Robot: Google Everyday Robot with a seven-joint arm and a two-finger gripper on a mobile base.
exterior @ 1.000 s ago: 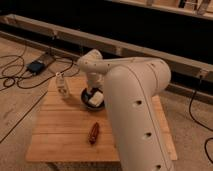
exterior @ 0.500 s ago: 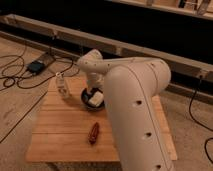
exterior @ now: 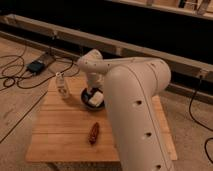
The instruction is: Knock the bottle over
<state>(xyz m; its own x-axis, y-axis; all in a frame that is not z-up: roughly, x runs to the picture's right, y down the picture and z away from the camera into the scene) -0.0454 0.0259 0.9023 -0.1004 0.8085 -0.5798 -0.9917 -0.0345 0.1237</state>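
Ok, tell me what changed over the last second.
Nothing visibly moved. The bottle stands upright as before, the gripper hangs beside it, apart from it, and the reddish-brown object lies in the same spot on the table.

- There is one view only, set high and looking down and forward across the wooden table (exterior: 60, 137) toward a dark wall with a pale rail (exterior: 150, 50).
- It sits close behind the robot's arm (exterior: 135, 105), whose bulk fills the lower right.
- The gripper (exterior: 93, 98) lies mid-frame over the table's far half, just beside the bottle (exterior: 61, 86).
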